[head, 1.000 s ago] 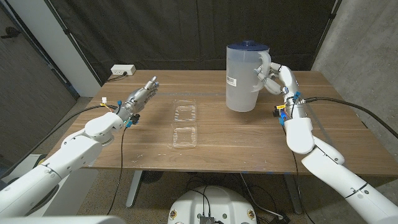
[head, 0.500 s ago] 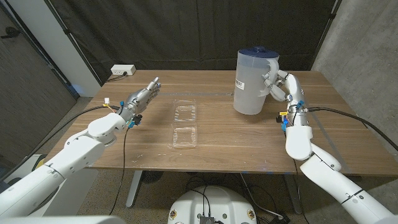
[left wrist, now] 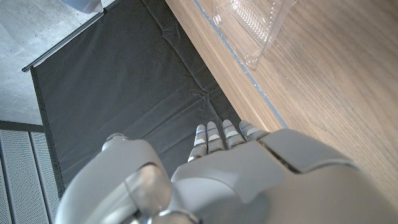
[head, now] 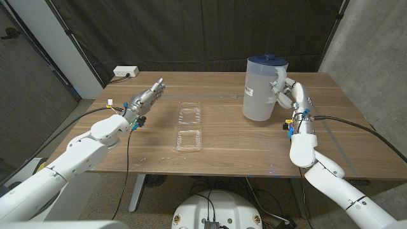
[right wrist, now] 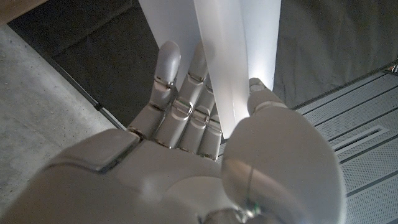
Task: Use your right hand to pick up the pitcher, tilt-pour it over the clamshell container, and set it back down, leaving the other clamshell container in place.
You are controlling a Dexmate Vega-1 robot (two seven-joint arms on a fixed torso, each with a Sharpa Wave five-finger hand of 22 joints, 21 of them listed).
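Observation:
A translucent pitcher with a dark blue lid stands upright at the back right of the table. My right hand grips its handle, and in the right wrist view the right hand has its fingers wrapped round it. I cannot tell whether the pitcher's base touches the wood. Two clear clamshell containers lie mid-table, one behind the other. My left hand hovers at the left, fingers straight and holding nothing. In the left wrist view the left hand points toward the black curtain.
A white power strip lies at the table's back left corner. A black curtain hangs behind the wooden table. Cables run along both forearms. Bare wood lies between the clamshells and the pitcher.
My right hand has carried the pitcher to the right and down, away from the clamshells. The left hand and the clamshells have stayed put.

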